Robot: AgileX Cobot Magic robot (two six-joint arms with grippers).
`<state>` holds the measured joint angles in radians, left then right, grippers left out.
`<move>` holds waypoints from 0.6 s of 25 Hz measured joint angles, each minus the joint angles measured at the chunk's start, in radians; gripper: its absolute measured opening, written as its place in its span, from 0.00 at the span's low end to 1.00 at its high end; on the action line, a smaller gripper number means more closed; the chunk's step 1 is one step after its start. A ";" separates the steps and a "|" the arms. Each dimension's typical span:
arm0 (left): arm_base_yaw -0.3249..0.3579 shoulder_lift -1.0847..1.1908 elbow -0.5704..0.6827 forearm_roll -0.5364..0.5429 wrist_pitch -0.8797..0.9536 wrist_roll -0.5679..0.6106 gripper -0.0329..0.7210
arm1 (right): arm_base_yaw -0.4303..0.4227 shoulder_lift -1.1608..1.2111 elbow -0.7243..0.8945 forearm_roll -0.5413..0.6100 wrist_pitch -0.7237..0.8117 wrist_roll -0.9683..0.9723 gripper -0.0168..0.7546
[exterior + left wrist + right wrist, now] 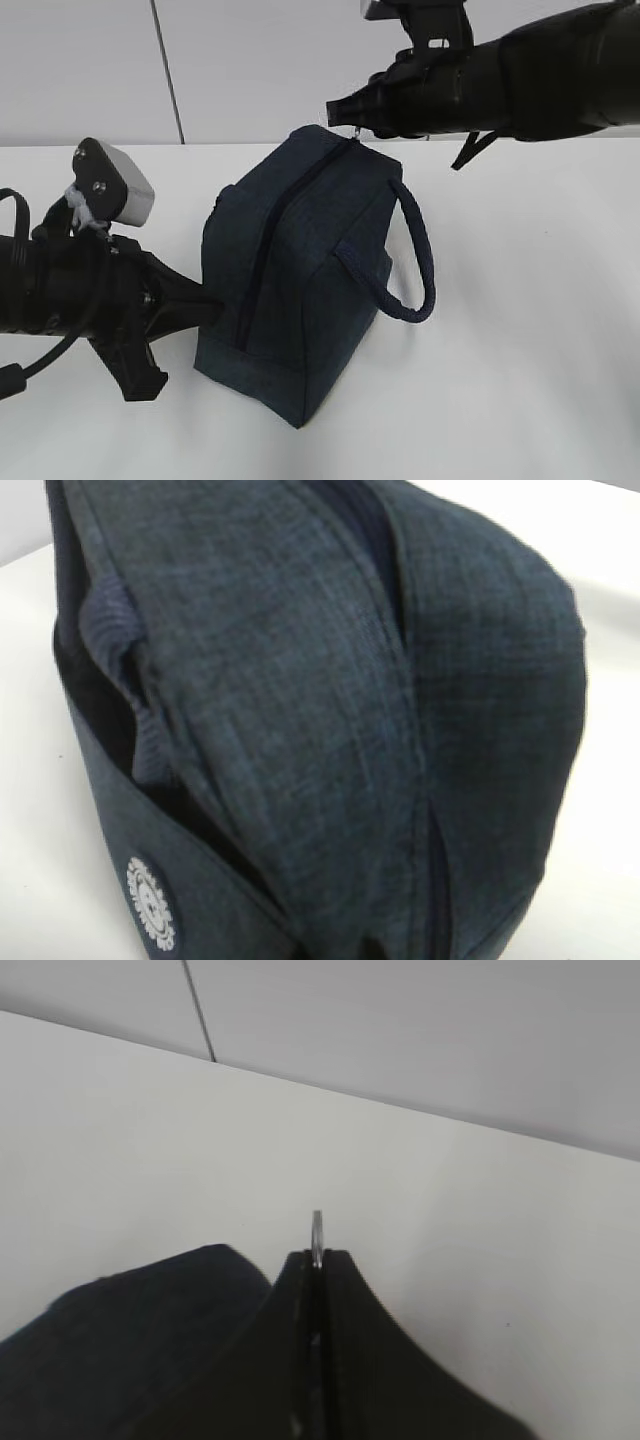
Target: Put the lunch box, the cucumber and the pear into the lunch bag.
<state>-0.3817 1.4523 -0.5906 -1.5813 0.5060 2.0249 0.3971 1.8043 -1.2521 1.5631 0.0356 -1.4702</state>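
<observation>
The dark navy lunch bag (290,280) stands on the white table, its zipper line running along the top. It fills the left wrist view (300,730) and shows at the lower left of the right wrist view (130,1340). My left gripper (212,305) presses into the bag's near end and seems shut on its fabric; only its tips show at the bottom edge of its wrist view (335,952). My right gripper (340,115) is shut on the metal ring pull (317,1232) at the bag's far top corner. The lunch box, cucumber and pear are out of view.
The bag's thick looped handle (425,260) hangs off its right side. A white round logo patch (150,902) sits on the bag's left side. The white table (520,350) runs back to a pale wall.
</observation>
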 joint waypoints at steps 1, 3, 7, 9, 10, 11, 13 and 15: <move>0.000 0.000 0.000 0.000 -0.002 0.000 0.05 | -0.021 0.023 -0.015 0.016 0.026 0.000 0.02; 0.000 0.000 0.000 -0.001 -0.006 0.000 0.05 | -0.054 0.058 -0.039 0.052 0.065 0.000 0.02; 0.000 0.000 0.000 -0.003 -0.018 -0.003 0.05 | -0.136 0.183 -0.074 0.166 0.158 0.003 0.02; 0.000 0.000 0.000 -0.003 -0.025 -0.004 0.05 | -0.160 0.221 -0.080 0.187 0.207 0.040 0.02; 0.000 0.000 0.000 -0.003 -0.027 -0.007 0.05 | -0.163 0.231 -0.080 0.190 0.224 0.052 0.02; 0.000 0.000 0.000 -0.003 -0.028 -0.011 0.05 | -0.170 0.241 -0.080 0.197 0.251 0.069 0.02; 0.000 0.000 0.000 -0.003 -0.030 -0.022 0.05 | -0.176 0.244 -0.080 0.218 0.280 0.092 0.02; -0.001 0.000 0.000 -0.008 -0.039 -0.040 0.05 | -0.182 0.240 -0.082 0.225 0.306 0.104 0.10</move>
<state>-0.3829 1.4523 -0.5906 -1.5896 0.4673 1.9848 0.2155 2.0445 -1.3342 1.7885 0.3411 -1.3662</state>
